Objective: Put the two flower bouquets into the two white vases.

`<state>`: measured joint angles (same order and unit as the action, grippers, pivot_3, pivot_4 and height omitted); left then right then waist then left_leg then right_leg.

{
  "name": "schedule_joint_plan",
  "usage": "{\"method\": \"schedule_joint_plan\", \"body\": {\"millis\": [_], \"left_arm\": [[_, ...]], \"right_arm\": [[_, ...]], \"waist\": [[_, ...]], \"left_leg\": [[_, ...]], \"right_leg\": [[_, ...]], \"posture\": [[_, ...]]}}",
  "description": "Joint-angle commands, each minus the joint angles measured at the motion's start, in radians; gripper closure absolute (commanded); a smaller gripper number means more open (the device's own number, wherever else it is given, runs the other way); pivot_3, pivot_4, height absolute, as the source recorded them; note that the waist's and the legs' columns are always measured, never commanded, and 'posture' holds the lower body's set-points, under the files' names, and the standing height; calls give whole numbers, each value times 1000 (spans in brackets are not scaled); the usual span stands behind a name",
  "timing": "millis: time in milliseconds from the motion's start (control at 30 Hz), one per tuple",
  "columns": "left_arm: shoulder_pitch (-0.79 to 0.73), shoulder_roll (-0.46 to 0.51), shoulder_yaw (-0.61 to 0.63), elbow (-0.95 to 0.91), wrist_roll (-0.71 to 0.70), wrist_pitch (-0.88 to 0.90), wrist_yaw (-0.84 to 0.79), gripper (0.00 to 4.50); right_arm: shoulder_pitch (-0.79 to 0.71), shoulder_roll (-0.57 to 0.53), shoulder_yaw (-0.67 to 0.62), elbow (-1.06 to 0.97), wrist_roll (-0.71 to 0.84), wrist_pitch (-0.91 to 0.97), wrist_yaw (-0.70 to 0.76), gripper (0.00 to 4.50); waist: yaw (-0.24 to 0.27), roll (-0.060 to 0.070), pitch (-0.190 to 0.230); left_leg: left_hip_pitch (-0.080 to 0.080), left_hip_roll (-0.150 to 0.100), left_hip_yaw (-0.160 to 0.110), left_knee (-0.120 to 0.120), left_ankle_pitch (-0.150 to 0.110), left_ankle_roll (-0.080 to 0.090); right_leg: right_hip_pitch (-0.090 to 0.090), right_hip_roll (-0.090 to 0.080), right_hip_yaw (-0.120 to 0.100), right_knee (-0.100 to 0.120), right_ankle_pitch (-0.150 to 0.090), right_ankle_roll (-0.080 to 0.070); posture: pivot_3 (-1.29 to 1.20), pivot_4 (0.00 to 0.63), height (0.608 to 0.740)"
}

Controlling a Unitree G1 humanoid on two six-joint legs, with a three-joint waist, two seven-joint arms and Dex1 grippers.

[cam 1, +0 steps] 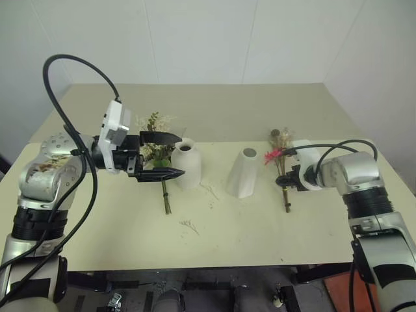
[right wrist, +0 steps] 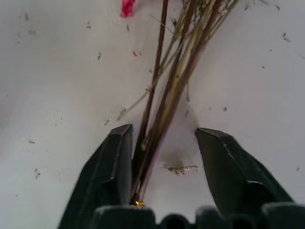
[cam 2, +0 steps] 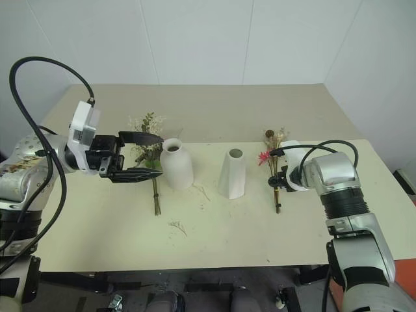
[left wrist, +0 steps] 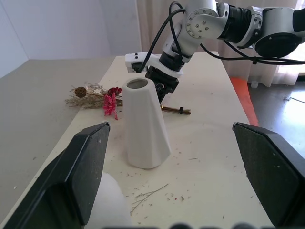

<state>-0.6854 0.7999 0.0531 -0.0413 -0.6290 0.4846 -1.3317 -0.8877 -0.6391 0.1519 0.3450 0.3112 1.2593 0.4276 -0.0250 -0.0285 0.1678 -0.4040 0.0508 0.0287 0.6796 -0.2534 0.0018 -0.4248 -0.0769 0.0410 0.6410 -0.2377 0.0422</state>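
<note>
My left gripper (cam 1: 182,155) is open and level, its fingers (left wrist: 81,167) spread just left of the rounded white vase (cam 1: 187,162). Beneath it lies the cream-white bouquet (cam 1: 156,123), its green stems (cam 1: 166,198) pointing toward me. The faceted white vase (cam 1: 244,172) stands upright at mid-table. To its right lies the beige bouquet (cam 1: 279,142) with a pink-red flower and brown seed head. My right gripper (right wrist: 164,133) points down over its stems (right wrist: 164,90). One finger touches the stems; the other stands apart.
Loose small twigs (cam 1: 190,225) and crumbs lie in front of the vases. The beige table (cam 1: 260,107) runs back to a white wall, with bare surface behind the vases and along the near edge.
</note>
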Motion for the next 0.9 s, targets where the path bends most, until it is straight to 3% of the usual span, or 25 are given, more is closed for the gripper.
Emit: {"method": "schedule_joint_plan", "body": {"millis": [33,133,167,400,500,633,900], "left_arm": [[-10,5,16,-14,-1,-13,-7,0],[-9,7,19,-17,-1,-11,-8,0],[-10,8,20,-16,-1,-10,-8,0],[4,9,19,-28,-1,-7,-7,0],[19,8,24,-37,-7,2,2,0],[23,6,24,-28,-3,3,9,0],[26,-10,24,-25,-9,11,27,0]], "right_arm": [[-19,13,-11,3,-30,-26,6,3394],[-21,22,-37,5,-45,-22,-5,4393],[-24,28,-56,8,-50,-17,-19,4485],[-59,62,-270,-25,-54,61,-143,4485],[-31,119,-439,-177,-29,-72,-217,4485],[6,217,-568,-382,28,-241,-245,4485],[28,310,-596,-655,188,-343,-201,4485]], "waist": [[0,0,0],[0,0,0],[0,0,0],[4,0,0],[4,0,0],[4,0,0],[6,0,0]], "left_leg": [[0,0,0,0,0,0],[0,0,0,0,0,0],[0,0,0,0,0,0],[-1,0,0,0,0,0],[-1,0,0,-1,0,0],[-2,0,0,-2,0,0],[-2,0,0,-1,0,0]], "right_leg": [[0,0,0,0,0,0],[0,0,0,0,0,0],[0,0,0,0,0,0],[-1,0,0,1,0,0],[-1,0,0,1,0,0],[-2,0,0,3,0,0],[-2,0,0,4,0,0]], "posture": [[0,150,740],[0,150,740],[0,150,740],[0,150,740],[0,150,740],[0,150,740],[0,150,740]]}}
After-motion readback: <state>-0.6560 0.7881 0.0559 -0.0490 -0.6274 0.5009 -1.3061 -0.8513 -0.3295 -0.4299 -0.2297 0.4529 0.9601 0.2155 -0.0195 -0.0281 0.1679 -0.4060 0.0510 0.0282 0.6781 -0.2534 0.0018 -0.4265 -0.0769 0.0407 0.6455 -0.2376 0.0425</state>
